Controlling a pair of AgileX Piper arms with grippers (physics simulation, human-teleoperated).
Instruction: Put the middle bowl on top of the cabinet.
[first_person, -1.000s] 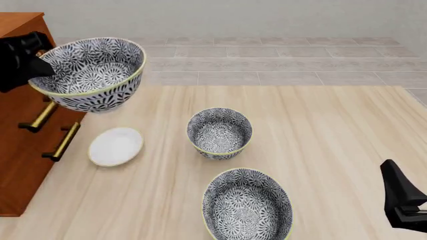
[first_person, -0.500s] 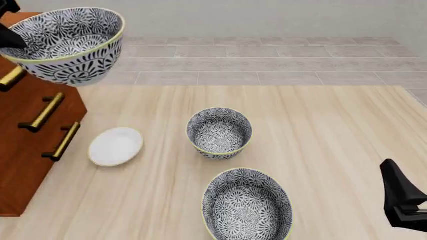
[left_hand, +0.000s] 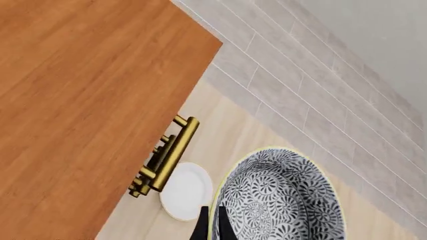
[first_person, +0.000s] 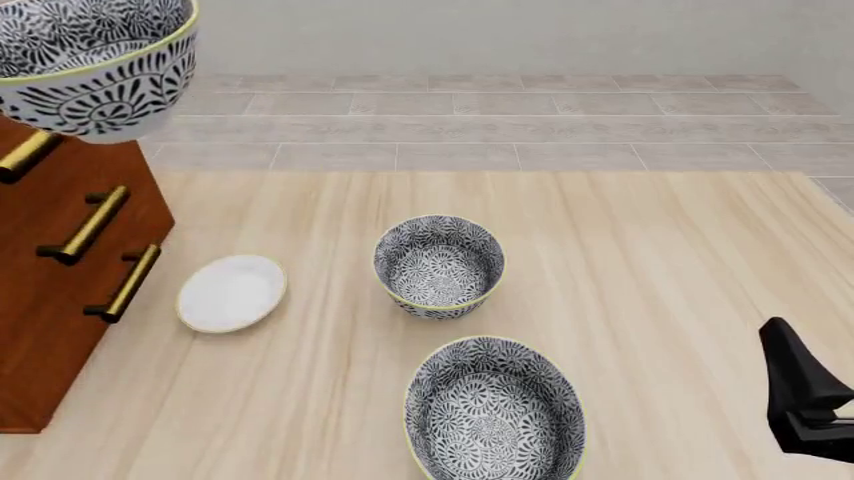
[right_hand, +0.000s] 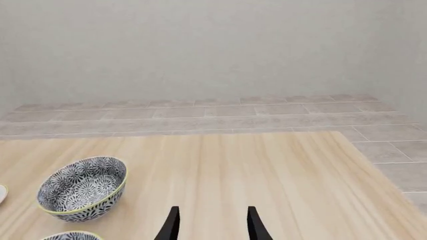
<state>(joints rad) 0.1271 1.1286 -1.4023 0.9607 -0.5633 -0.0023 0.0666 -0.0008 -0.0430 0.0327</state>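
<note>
The middle bowl (first_person: 94, 60), grey-and-white floral with a pale yellow rim, hangs in the air at the far left, beside the front of the cabinet (first_person: 60, 260). The left wrist view shows my left gripper (left_hand: 213, 222) shut on the rim of this bowl (left_hand: 283, 200), one finger inside and one outside. Left of the bowl lies the cabinet's flat reddish-brown top (left_hand: 80, 100). The front view does not show the left gripper. My right gripper (right_hand: 212, 227) stands open and empty, low at the table's near right (first_person: 807, 400).
Two look-alike floral bowls rest on the table, one at the centre (first_person: 439, 265) and one near the front edge (first_person: 495, 410). A small white dish (first_person: 231, 292) lies beside the cabinet's brass handles (first_person: 91, 225). A tiled floor and a wall lie beyond the table.
The held bowl has risen and shifted left, still in front of the cabinet's drawers. The left arm has left the front view. The right arm has not moved.
</note>
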